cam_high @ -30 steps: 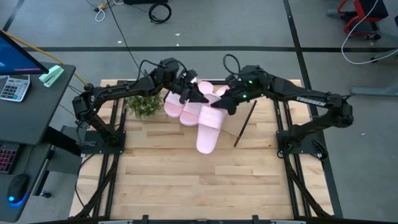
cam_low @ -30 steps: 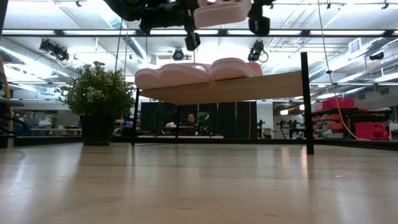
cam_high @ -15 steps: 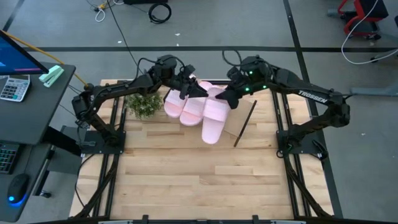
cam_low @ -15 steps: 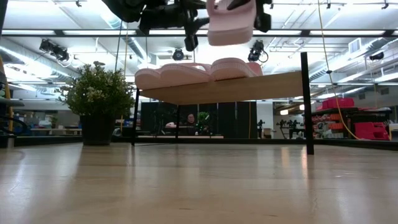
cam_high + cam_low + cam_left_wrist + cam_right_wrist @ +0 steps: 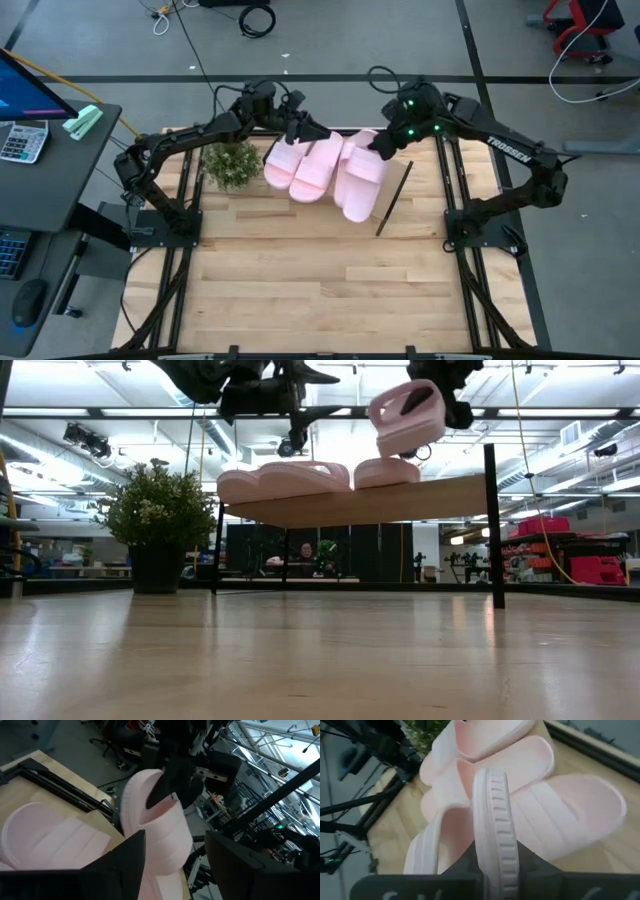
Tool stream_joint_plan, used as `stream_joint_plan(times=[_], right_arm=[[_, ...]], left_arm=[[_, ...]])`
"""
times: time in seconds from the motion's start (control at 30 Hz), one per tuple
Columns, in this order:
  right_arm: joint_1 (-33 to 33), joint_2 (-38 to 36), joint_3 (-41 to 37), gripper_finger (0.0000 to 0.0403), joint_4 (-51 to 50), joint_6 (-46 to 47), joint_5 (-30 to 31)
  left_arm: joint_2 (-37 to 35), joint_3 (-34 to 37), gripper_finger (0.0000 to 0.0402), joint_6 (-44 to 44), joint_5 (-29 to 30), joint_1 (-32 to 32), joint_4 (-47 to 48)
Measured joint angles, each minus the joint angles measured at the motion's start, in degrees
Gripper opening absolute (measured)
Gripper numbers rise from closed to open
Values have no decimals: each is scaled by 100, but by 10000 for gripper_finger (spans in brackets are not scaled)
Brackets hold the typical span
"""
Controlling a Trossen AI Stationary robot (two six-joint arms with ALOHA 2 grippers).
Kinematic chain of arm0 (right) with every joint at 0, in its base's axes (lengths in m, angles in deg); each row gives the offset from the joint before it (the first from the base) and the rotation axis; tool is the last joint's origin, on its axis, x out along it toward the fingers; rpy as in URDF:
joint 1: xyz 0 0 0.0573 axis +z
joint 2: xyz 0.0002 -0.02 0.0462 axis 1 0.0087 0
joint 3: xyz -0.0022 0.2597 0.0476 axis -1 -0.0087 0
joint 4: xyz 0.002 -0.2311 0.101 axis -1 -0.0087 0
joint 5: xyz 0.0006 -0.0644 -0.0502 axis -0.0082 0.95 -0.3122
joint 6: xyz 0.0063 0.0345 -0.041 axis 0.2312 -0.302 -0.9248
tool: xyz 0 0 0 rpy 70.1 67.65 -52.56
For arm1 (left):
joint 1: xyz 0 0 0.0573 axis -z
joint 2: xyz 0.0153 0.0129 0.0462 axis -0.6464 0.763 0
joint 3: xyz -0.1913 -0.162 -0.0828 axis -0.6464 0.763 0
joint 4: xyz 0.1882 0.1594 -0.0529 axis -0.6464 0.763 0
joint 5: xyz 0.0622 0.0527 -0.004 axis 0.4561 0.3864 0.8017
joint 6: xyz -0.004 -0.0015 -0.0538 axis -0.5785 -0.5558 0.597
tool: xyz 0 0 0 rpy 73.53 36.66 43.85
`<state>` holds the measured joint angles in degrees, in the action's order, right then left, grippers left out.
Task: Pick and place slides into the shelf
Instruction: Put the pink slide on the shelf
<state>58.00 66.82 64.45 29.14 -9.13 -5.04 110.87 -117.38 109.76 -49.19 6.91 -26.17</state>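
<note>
- Counter (image 5: 300,300): butcher-block; shelf (image 5: 420,498) at its far side, slanted, w/ three slides (image 5: 305,165) lying side by side.
- Fourth slide (image 5: 408,415): aloft above shelf's free right end, tilted on edge.
- Right end effector (image 5: 385,143): clamped on that slide's edge.
- Left end effector (image 5: 305,128): fingers apart, empty, above shelf's far edge.
- Advice: level sole to the slant, lower beside the third slide, then release.
</note>
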Motion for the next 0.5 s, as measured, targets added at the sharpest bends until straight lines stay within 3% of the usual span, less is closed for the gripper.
stream_joint_plan(times=[0.33,0.5], right_arm=[[-101,-20,-2,41,-42,541,-1030],[-289,-149,-11,41,-260,574,-937]], left_arm=[[0,0,195,-10,-3,-273,0],[0,0,194,-33,-3,-375,1]])
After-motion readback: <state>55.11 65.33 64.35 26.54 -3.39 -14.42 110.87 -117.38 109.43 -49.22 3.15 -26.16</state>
